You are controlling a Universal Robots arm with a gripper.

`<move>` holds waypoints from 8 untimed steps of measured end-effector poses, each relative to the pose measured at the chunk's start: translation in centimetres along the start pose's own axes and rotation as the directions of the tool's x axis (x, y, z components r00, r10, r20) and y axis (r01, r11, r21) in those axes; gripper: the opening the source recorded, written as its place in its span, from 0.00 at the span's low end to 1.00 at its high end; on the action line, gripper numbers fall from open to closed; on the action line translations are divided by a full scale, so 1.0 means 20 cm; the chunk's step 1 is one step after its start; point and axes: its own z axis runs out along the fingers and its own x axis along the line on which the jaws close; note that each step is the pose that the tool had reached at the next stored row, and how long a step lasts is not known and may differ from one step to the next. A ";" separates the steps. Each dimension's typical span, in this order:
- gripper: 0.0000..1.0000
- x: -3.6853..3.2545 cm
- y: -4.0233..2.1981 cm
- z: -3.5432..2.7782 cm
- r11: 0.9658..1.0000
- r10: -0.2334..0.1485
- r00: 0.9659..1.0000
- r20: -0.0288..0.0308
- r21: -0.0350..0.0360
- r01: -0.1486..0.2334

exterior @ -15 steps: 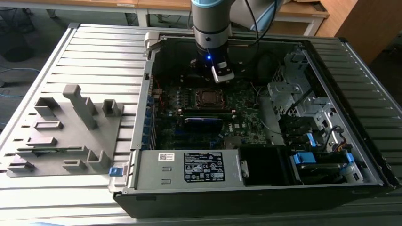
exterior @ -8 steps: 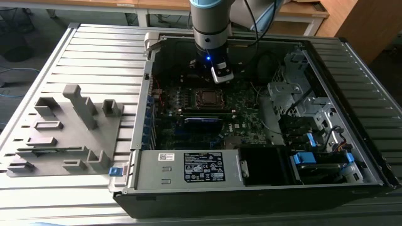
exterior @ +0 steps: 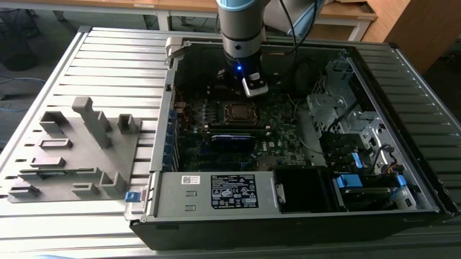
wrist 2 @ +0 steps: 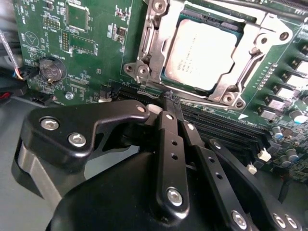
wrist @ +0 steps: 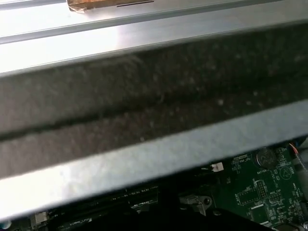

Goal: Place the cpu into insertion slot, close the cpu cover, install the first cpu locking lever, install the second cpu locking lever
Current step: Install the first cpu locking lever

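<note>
cpu [wrist 2: 204,53] inside insertion slot [wrist 2: 154,48]

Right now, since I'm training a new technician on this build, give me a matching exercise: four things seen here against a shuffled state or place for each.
1. cpu
2. cpu cover
3. end effector
4. grey fixture block

A. black, shut, holding nothing
B. on the slatted table, at the exterior view's left
C. silvery frame, down around the chip
D. dull grey square top, lying flat

Pairs: 1-D, 2-C, 3-A, 4-B
</note>
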 end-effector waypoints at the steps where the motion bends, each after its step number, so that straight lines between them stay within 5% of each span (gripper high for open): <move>1: 0.11 0.000 -0.001 0.002 1.000 -0.001 1.000 0.003 -0.001 0.001; 3: 0.11 -0.001 -0.003 0.004 1.000 -0.001 1.000 0.008 -0.002 0.001; 8: 0.11 0.006 -0.002 0.004 1.000 0.004 1.000 0.009 -0.002 -0.004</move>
